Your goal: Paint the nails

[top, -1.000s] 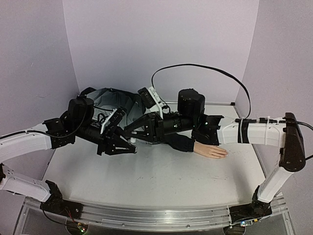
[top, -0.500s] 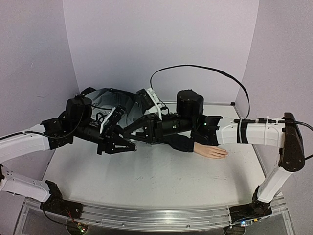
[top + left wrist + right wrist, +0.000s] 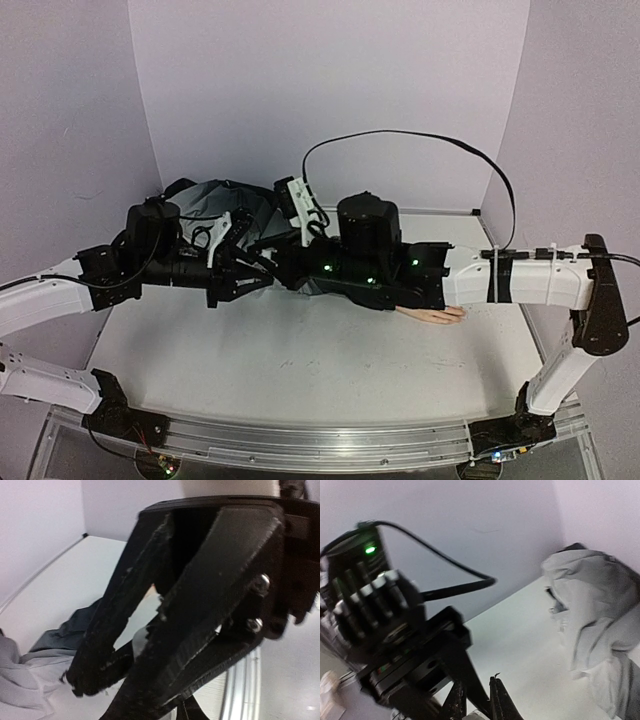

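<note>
Right arm's been swung lower across the jacket (image 3: 220,195), and with right gripper (image 3: 476,700) and left gripper (image 3: 102,695) both pressed together around 10 o'clock, the nails (image 3: 458,314) at 3 o'clock should be approached slowly.

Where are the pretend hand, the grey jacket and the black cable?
pretend hand (image 3: 437,316), top view, its middle
grey jacket (image 3: 592,595), right wrist view, crumpled middle
black cable (image 3: 400,133), top view, arch top
</note>
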Available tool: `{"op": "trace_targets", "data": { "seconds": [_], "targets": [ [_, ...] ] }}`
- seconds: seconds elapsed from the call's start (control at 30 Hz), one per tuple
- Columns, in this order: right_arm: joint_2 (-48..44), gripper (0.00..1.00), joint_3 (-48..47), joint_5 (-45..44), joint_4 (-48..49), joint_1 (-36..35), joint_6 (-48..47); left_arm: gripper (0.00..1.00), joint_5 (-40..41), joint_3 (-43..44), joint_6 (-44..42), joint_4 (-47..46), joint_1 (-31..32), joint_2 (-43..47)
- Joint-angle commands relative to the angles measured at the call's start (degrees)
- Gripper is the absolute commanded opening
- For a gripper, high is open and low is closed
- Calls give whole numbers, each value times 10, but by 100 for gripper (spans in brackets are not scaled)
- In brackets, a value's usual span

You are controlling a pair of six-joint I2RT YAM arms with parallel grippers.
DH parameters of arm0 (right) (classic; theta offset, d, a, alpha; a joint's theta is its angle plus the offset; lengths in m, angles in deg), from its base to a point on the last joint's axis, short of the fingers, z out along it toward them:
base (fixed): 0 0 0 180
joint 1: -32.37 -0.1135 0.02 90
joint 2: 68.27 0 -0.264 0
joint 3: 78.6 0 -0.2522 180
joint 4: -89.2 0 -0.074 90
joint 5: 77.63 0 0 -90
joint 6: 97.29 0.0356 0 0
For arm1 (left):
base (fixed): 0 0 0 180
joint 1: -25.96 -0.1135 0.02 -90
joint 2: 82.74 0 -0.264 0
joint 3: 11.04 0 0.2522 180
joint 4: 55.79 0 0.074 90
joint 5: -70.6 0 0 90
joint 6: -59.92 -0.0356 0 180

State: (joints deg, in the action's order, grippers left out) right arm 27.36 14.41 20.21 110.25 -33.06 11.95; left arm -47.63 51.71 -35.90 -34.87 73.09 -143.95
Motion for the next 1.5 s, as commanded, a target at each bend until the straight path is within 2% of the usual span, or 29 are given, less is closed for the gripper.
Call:
{"op": "trace_targets", "data": {
  "seconds": [0.0,0.07,0.1,0.2,0.27,0.33,0.37,0.53,0.73,0.83,1.07,1.3,1.4,1.47],
  "targets": [
    [34,0,-72,-358,-65,-93,14,0,337,-4,-38,-42,-3,36],
    [51,0,-86,-371,-63,-98,27,0,311,-5,-39,-42,-3,44],
    [56,0,-90,-373,-61,-97,31,7,289,-4,-41,-42,-3,45],
    [54,0,-94,-395,-57,-97,19,50,205,3,-38,-41,-3,40],
    [39,0,-81,-414,-55,-91,18,73,174,3,-35,-40,-2,45],
    [13,0,-47,-417,-55,-66,32,92,146,3,-36,-40,-3,52],
    [0,0,-26,-410,-54,-50,40,95,138,2,-37,-40,-3,56],
    [-27,0,106,-397,-3,-17,30,99,166,-1,-37,-40,-3,72],
    [-11,0,216,-360,92,-16,32,100,342,-6,-34,-40,-3,81],
    [14,0,249,-366,136,-18,35,99,389,-10,-36,-40,-4,87],
    [92,2,298,-397,236,-24,53,100,410,-11,-37,-40,-4,84],
    [146,3,307,-398,284,-33,76,99,411,-12,-37,-41,-3,81],
    [154,9,321,-397,304,-34,90,100,413,-12,-38,-40,-4,81],
    [154,18,329,-398,315,-34,95,100,414,-12,-39,-40,-4,82]
  ]
}}
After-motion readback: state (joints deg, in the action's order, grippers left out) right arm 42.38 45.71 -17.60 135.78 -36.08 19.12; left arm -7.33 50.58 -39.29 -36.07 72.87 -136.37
